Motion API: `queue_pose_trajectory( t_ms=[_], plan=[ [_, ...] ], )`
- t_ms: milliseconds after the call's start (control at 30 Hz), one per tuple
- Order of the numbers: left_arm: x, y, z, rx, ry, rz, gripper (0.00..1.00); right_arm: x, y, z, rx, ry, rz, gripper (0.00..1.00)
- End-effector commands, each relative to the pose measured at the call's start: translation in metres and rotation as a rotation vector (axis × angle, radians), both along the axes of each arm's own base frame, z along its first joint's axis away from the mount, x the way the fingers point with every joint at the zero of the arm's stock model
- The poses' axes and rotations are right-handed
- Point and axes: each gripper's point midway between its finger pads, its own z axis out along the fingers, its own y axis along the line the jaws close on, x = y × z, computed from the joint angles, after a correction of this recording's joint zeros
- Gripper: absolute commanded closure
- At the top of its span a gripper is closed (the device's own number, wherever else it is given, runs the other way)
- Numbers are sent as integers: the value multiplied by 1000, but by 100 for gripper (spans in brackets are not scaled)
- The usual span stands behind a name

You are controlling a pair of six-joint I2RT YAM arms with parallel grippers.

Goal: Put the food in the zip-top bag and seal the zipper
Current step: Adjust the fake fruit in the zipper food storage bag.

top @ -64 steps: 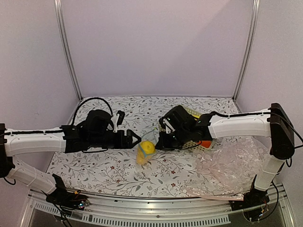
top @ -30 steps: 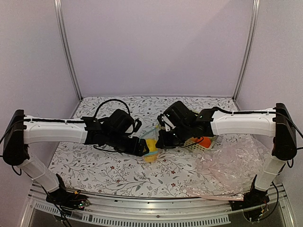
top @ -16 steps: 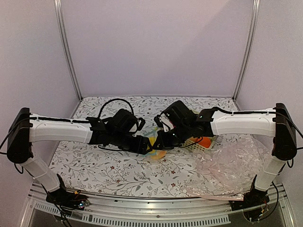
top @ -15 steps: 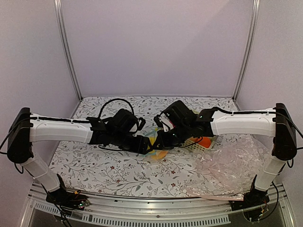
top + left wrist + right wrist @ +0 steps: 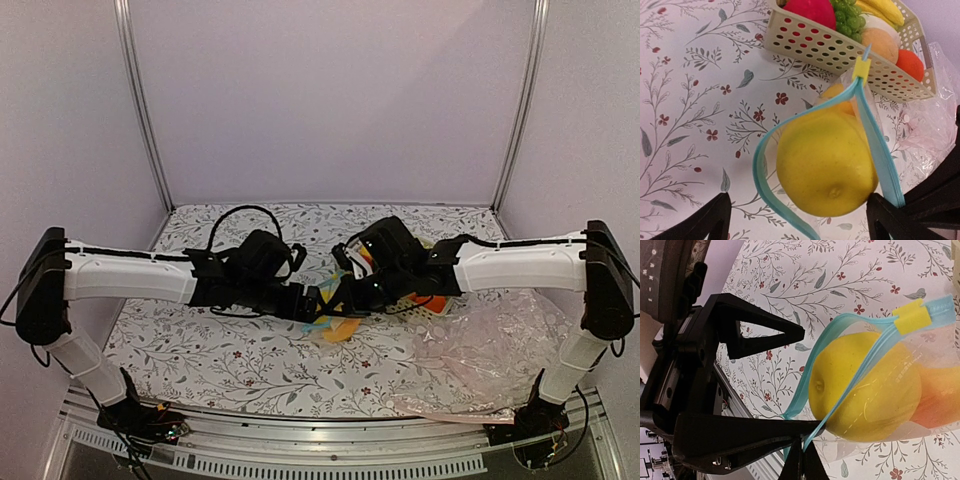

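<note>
Left wrist, yellow fruit [image 5: 825,165] filling gaping zipper [image 5: 879,147], basket [image 5: 840,50] rim close behind

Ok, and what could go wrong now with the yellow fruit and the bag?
1. The yellow fruit sits in the mouth of the bag, with the zipper looped around it, not past it. It may roll out, or block the zipper from closing.
2. The right gripper seems to pinch only one end of the zipper. If the open left gripper pushes the fruit, the strip may slip free.
</note>
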Motion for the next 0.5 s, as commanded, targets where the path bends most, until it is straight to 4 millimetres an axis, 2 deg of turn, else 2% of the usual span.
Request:
queue_pose_trajectory(
  t_ms=[0, 100, 267, 467],
  plan=[
    [5, -3, 40, -113, -91, 26, 1, 2, -1, 11, 57, -20, -16, 100],
    [-3, 4, 49, -147, -93, 15, 0, 4, -4, 11, 67, -20, -38, 100],
    [-20, 12, 48, -199, -31, -5, 1, 8, -5, 16, 82, -26, -52, 100],
    [-32, 22, 27, -146, 55, 5, 1, 8, -1, 17, 101, -24, -38, 100]
  ],
)
